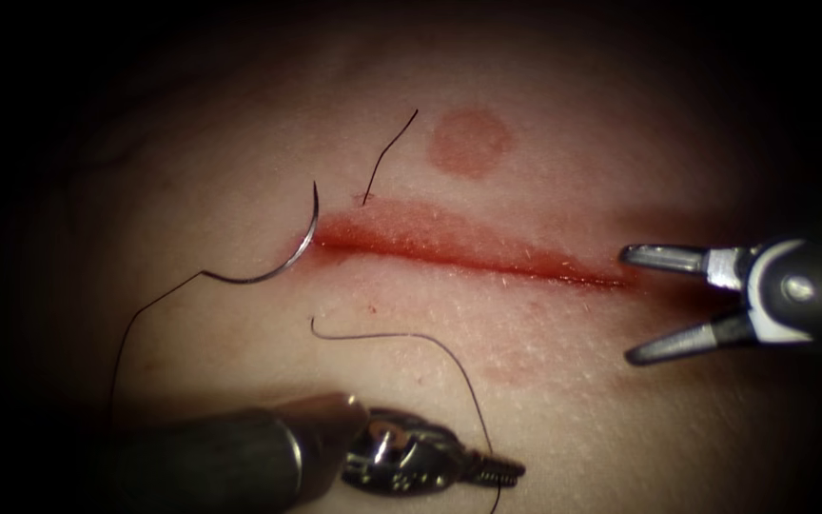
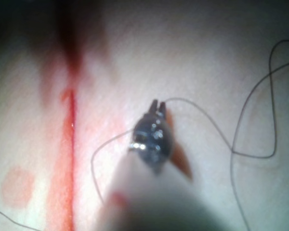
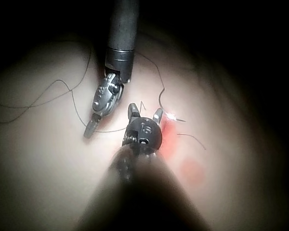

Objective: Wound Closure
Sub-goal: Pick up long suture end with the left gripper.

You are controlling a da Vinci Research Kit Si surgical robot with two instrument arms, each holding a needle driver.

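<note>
Red fluid (image 1: 449, 243) lined the cut (image 1: 487, 257), which ran as a long slit across the pale tissue (image 1: 563, 162). At the cut's left end lay the curved needle (image 1: 299, 252), held by neither tool; its tip pointed up and away from the cut, and its curve swept down past the cut's end to the swaged end, where the thread (image 1: 145, 314) left it. Whether any part of the needle sat in the tissue could not be told. A short cut end of thread (image 1: 390, 148) stood up from the tissue just above the cut's left end, near a round reddish mark (image 1: 469, 142). Another strand (image 1: 401, 335) ran below the cut and curved down to the left arm's tool (image 1: 506, 469), whose jaws were together and clamped on that strand; the left wrist view showed the thread (image 2: 197, 103) leaving the closed tip (image 2: 157, 107). The right arm's tool (image 1: 632, 305) sat at the cut's right end, its jaws spread wide apart and holding nothing, one jaw level with the cut and the other below it. In the right wrist view its two jaws (image 3: 144, 113) stood apart beside the left tool (image 3: 102, 106).
</note>
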